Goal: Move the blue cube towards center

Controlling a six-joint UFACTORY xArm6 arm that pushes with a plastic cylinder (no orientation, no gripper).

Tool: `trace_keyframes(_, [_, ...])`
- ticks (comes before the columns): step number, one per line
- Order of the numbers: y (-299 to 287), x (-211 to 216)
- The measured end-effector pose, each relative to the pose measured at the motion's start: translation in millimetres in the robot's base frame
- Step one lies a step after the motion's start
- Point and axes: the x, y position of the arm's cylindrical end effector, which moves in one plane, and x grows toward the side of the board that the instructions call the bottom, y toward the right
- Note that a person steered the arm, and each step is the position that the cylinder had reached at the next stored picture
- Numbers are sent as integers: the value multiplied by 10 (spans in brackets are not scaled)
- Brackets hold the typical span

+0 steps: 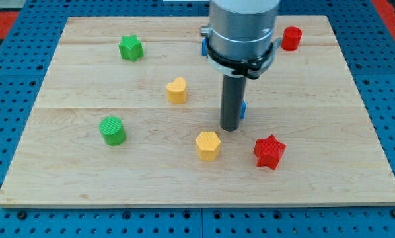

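My tip (230, 128) rests on the wooden board (85, 172) a little right of its middle. A blue block (243, 110) shows only as a thin sliver at the rod's right edge, just above the tip. The rod hides most of it, so its shape cannot be made out. It looks to be touching the rod or very close to it. A second bit of blue (202, 47) shows at the left edge of the arm's grey body near the view's top, and most of it is hidden too.
A yellow hexagon (208, 145) lies just below-left of the tip and a red star (269, 151) below-right. A yellow heart (177, 90) is to the left. A green cylinder (112, 130), a green star (131, 48) and a red cylinder (290, 38) lie farther off.
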Motion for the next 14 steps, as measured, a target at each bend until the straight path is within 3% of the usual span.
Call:
trace_keyframes(3, [-273,-128])
trace_keyframes(9, [272,-309])
trace_keyframes(14, [-65,-462])
